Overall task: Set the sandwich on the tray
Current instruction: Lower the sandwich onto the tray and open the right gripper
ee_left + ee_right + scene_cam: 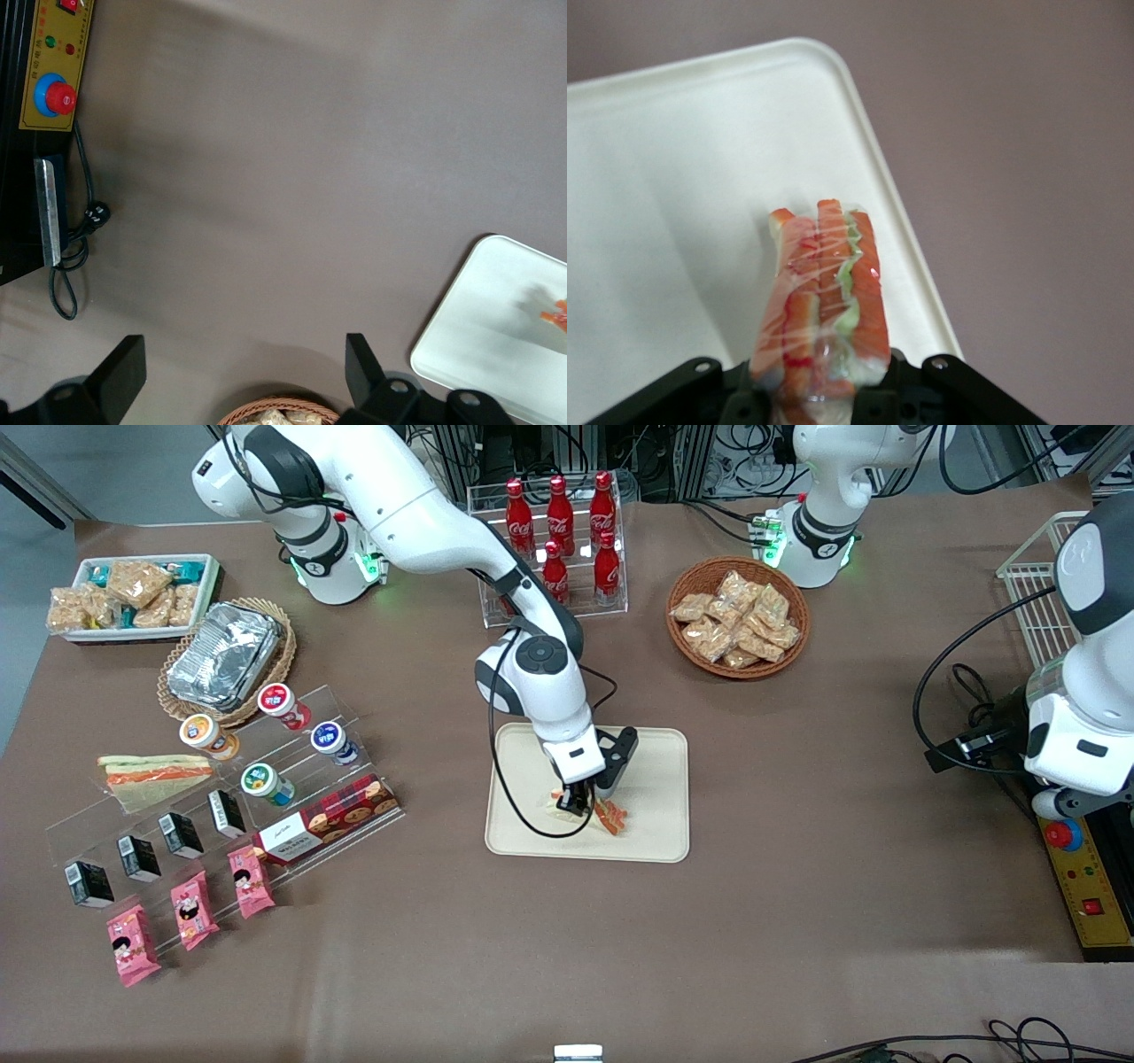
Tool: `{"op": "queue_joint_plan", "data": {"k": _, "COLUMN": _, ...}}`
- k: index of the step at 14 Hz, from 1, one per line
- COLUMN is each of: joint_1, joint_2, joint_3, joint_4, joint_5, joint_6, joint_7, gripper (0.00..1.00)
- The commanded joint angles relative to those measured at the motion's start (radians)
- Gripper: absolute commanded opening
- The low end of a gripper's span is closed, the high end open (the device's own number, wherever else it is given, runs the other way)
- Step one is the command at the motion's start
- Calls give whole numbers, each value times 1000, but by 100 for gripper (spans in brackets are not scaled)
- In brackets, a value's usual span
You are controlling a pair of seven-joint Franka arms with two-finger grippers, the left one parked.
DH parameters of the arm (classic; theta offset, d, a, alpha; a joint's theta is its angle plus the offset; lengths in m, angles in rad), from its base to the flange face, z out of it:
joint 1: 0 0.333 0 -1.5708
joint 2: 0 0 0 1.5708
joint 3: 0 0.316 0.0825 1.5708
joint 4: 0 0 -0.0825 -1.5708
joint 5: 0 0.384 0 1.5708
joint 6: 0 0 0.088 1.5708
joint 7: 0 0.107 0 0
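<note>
The sandwich (824, 292), a clear-wrapped wedge with red-orange and green layers, sits between the fingers of my right gripper (819, 398), which is shut on it. In the front view the gripper (580, 802) reaches down over the cream-beige tray (660, 779), and the sandwich (608, 816) is low over the part of the tray nearer the front camera. Whether it touches the tray (682, 177) I cannot tell. In the left wrist view, a corner of the tray (478, 328) shows with an orange bit of the sandwich (558, 312).
Toward the working arm's end lie a longer flat sandwich (151, 775), a clear stepped stand with cups and small cartons (221, 779), a foil container in a basket (226, 655) and a white snack bin (133, 598). Farther back stand a cola rack (558, 531) and a snack basket (737, 615).
</note>
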Motion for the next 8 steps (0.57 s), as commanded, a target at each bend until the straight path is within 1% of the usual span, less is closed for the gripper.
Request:
{"op": "queue_joint_plan", "data": {"k": 1, "joint_1": -34, "joint_2": 38, "joint_3": 25, "joint_4": 32, "joint_5": -6, "joint_6": 21, "joint_7": -89, "gripper": 16}}
{"op": "queue_joint_plan", "data": {"k": 2, "joint_1": -45, "joint_2": 36, "joint_3": 34, "joint_4": 32, "joint_5": -8, "joint_6": 21, "joint_7": -112, "gripper": 16}}
{"op": "queue_joint_plan", "data": {"k": 5, "joint_1": -65, "joint_2": 38, "joint_3": 34, "joint_4": 32, "joint_5": -8, "joint_6": 20, "joint_7": -250, "gripper": 16}}
{"op": "queue_joint_plan", "data": {"k": 8, "joint_1": -62, "joint_2": 47, "joint_3": 51, "joint_4": 34, "joint_5": -9, "joint_6": 23, "joint_7": -301, "gripper": 16}}
